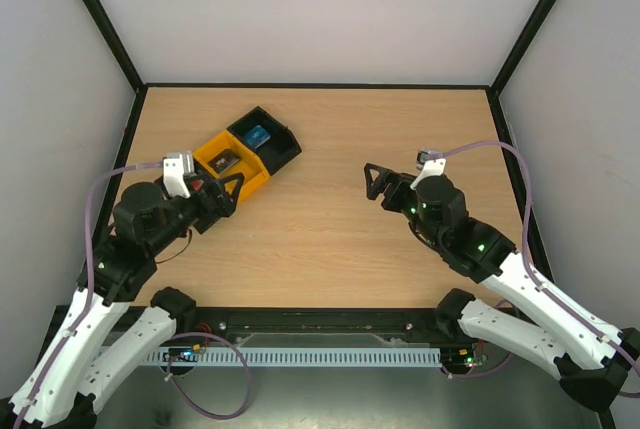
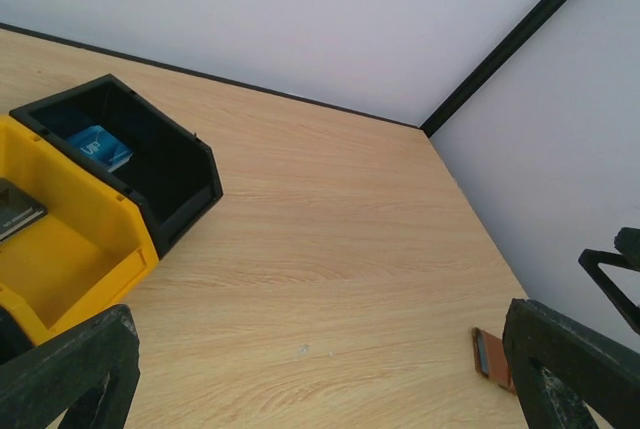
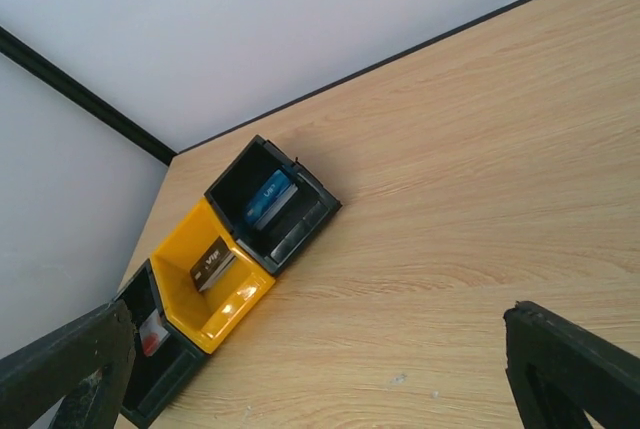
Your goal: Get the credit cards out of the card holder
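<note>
Now | left gripper (image 1: 222,197), right gripper (image 1: 376,185): spread wide, empty | blue card (image 1: 258,135) lettering illegible

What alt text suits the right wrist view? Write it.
Three trays line a wooden table: a black tray with a blue card, a yellow tray with a dark grey card, a second black tray with a white card. The right gripper hangs open.

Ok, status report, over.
Left gripper, right gripper open, empty. Blue plastic card in black plastic tray, dark grey card in yellow tray. Brown leather card holder partly hidden.
</note>
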`<state>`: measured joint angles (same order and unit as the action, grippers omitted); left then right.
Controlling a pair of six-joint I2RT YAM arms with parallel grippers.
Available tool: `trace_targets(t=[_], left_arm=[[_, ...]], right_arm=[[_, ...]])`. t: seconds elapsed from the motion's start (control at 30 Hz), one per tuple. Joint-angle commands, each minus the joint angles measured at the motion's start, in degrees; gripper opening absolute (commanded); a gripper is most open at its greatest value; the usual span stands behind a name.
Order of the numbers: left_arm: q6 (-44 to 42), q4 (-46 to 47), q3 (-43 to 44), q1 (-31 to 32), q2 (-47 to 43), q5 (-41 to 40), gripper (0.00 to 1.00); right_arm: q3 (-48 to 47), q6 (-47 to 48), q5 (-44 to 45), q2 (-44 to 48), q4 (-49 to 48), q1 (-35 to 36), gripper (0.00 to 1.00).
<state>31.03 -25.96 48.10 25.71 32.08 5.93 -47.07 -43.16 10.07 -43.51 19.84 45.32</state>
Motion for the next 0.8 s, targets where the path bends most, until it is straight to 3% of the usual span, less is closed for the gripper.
trace_targets(t=[0.0,0.5,0.77], left_arm=[[-0.80,1.52,-2.15,0.13,-0.40,-0.97,1.00],[-2.19,1.12,-8.63,0.16,3.05,-4.61,1.00],[-3.26,0.74,-8.91,0.13,2.00,-5.51,1.00]], right_arm=[[1.00,-1.40,0.13,-0.05,-0.76,-0.24,0.98],[6.89,-13.03,14.53,-5.65,5.50,-1.23,0.98],[11.56,-15.90,15.31,-8.58,6.75,-12.48,0.98]])
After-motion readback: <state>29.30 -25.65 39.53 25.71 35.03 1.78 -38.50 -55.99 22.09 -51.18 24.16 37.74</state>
